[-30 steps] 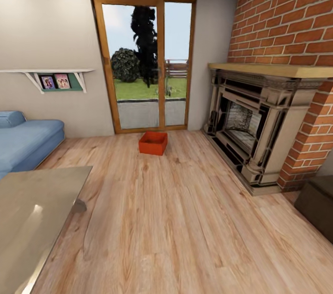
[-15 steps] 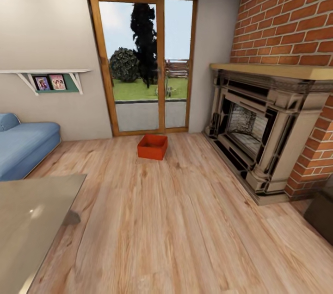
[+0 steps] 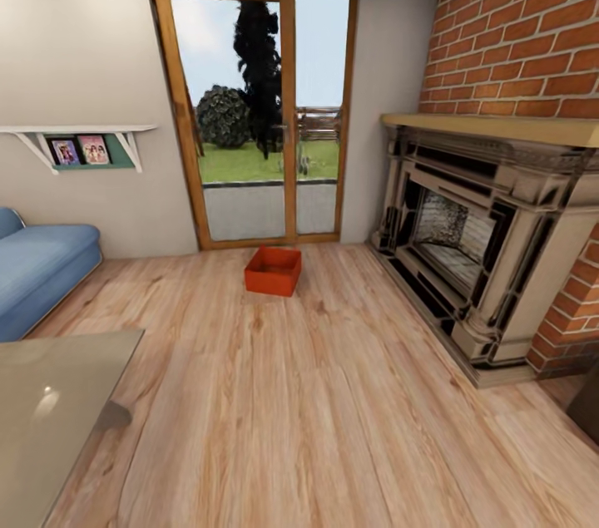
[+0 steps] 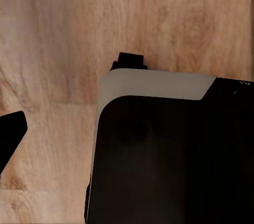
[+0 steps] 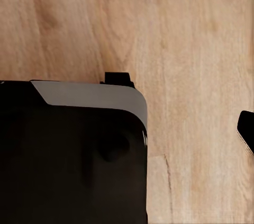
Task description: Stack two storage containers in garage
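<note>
Storage container (image 3: 273, 269) sits on wood floor (image 3: 316, 395) by glass door (image 3: 258, 108).

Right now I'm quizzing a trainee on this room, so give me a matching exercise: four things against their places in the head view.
Things:
1. storage container
2. sofa
3. fireplace
4. glass coffee table

Places:
A. lower left corner
B. right, against the brick wall
C. on the wood floor before the glass door
D. left, under the wall shelf

Pairs: 1-C, 2-D, 3-B, 4-A
</note>
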